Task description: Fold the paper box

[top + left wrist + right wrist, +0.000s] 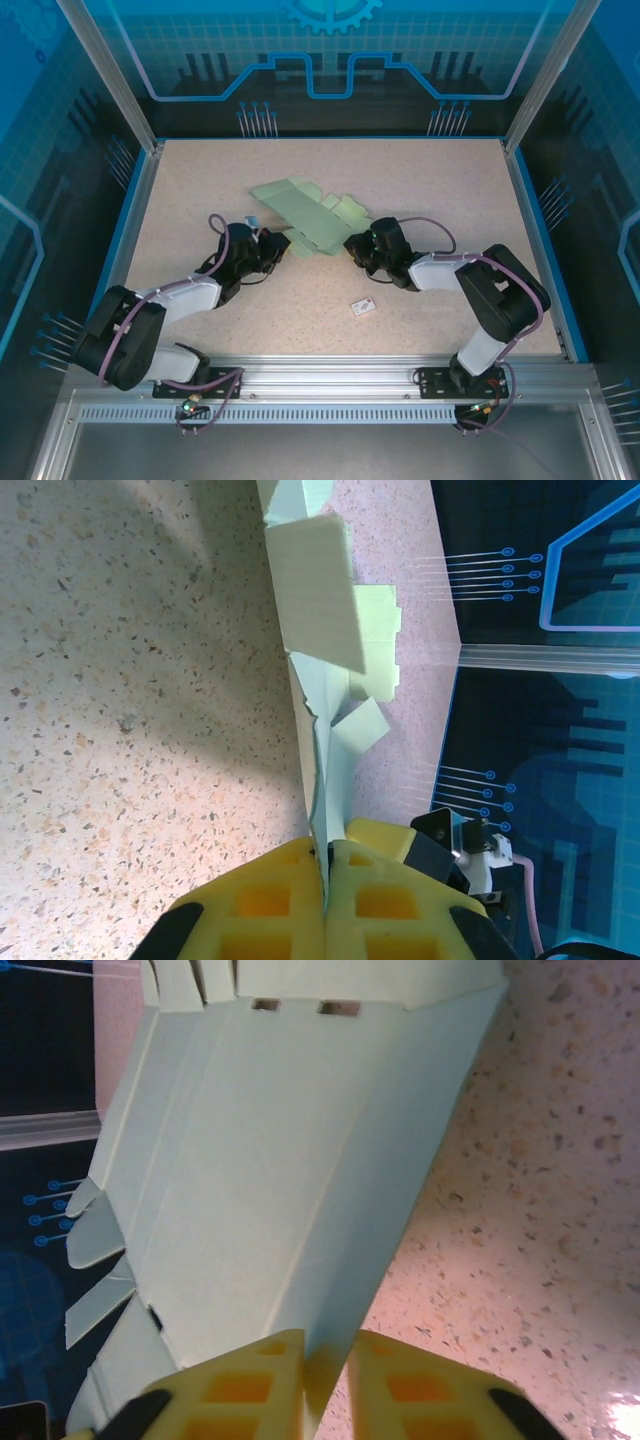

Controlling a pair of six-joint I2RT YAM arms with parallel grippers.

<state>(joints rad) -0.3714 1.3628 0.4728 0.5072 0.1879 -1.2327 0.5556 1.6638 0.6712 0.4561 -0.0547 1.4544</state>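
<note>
Speckled table [200,190], unmarked paper box [305,215] pinched by left gripper [277,243], right gripper [352,246] closing on its edge.

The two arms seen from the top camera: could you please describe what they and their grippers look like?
Both arms are black with pale grey-white link covers, and a thin lilac cable loops along each. The left arm and right arm are bolted to a silver aluminium rail. The left gripper and right gripper have yellow plastic fingers with square recesses.

No legible text or labels
</note>
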